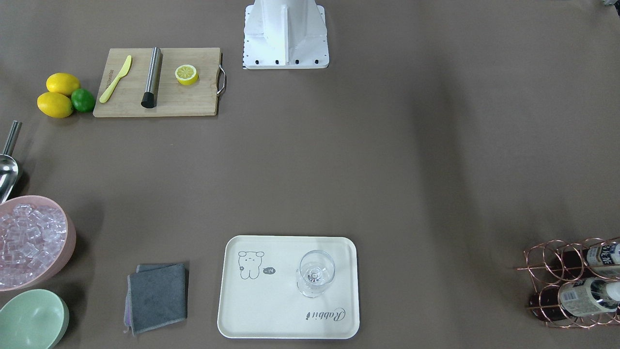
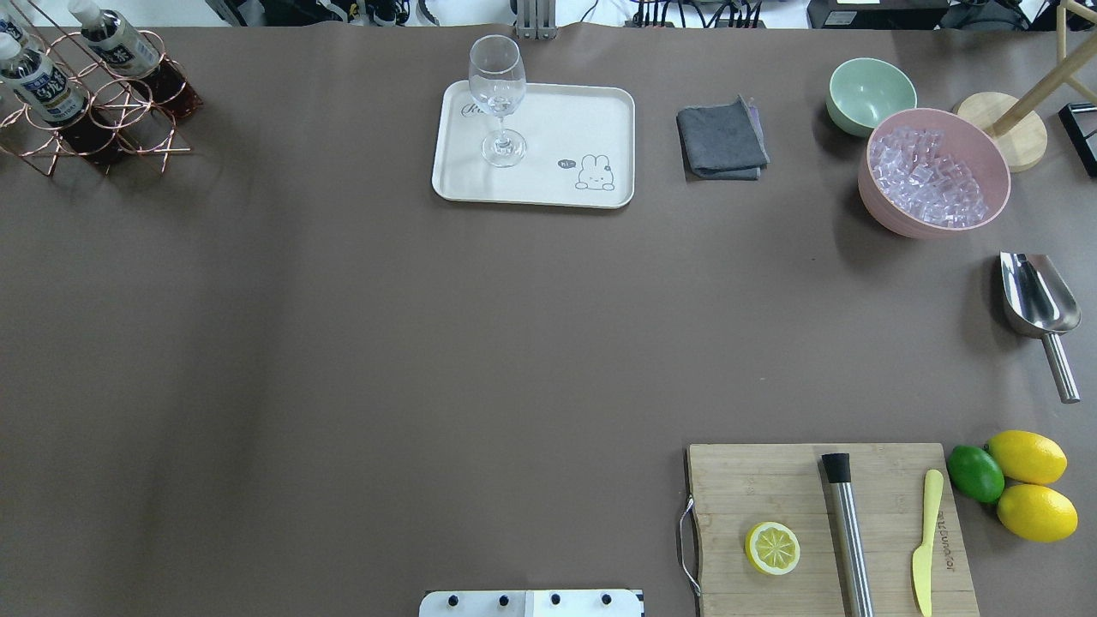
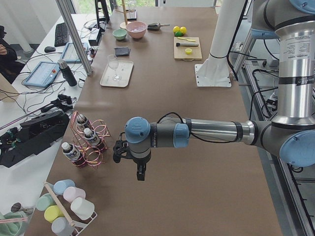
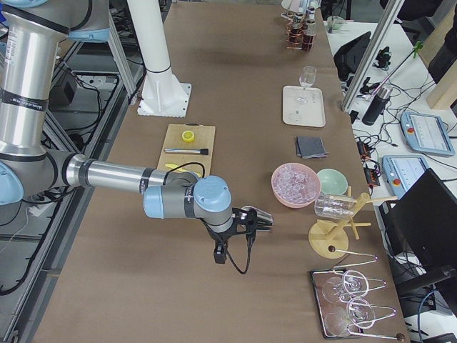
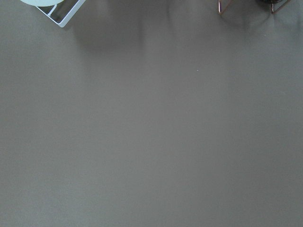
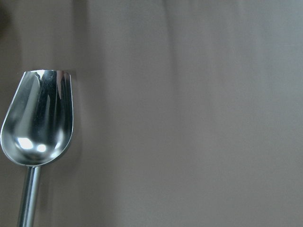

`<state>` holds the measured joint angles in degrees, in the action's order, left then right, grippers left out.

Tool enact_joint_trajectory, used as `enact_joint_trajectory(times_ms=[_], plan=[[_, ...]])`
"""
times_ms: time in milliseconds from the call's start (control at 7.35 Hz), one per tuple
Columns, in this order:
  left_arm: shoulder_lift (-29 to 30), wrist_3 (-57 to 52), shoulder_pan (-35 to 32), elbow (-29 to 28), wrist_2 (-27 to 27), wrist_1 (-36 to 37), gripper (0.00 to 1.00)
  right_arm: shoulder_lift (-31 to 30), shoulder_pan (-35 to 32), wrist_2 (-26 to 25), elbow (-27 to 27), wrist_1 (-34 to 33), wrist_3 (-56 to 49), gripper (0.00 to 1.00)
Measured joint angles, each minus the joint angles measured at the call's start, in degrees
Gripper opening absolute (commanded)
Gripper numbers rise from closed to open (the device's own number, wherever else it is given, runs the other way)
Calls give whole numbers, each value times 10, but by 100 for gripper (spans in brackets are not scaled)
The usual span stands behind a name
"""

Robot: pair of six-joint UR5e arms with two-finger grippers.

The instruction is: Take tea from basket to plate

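Several tea bottles (image 2: 38,81) with white caps and dark drink stand in the copper wire basket (image 2: 128,111) at the table's far left corner, which also shows in the front view (image 1: 542,261). The cream plate (image 2: 548,184) lies at the far middle and carries a wine glass (image 2: 497,94). My left gripper (image 3: 141,176) hangs over bare table just beside the basket (image 3: 101,130). I cannot tell whether it is open or shut. My right gripper (image 4: 221,256) hangs near a steel scoop (image 4: 260,220). I cannot tell its state either. Neither wrist view shows fingers.
A wooden cutting board (image 2: 771,488) with a lemon half, a steel muddler and a yellow knife lies near right. Two lemons and a lime (image 2: 977,473) sit beside it. A pink ice tub (image 2: 934,171), a green bowl (image 2: 870,94), a grey cloth (image 2: 722,139) and the scoop (image 2: 1033,296) stand to the right.
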<state>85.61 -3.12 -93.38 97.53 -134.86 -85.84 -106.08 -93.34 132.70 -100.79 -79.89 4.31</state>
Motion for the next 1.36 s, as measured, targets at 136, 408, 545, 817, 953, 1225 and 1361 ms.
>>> enact_joint_trajectory(times_ms=[136,408,545,817,953,1225,1361], plan=[[0,0,0,0,1,0,98,0,0,1,-1,0,0,100],[0,0,0,-1,2,-1,98,1,0,1,-1,0,0,100],[0,-1,0,0,2,-1,98,1,0,1,-1,0,0,100],[0,-1,0,4,2,-1,98,1,0,1,-2,0,0,100],[0,-1,0,4,2,-1,98,3,1,3,-4,0,0,100],[0,-2,0,4,2,-1,98,15,15,12,-29,2,0,100],[0,-2,0,2,2,-2,98,33,31,31,-38,2,0,100]])
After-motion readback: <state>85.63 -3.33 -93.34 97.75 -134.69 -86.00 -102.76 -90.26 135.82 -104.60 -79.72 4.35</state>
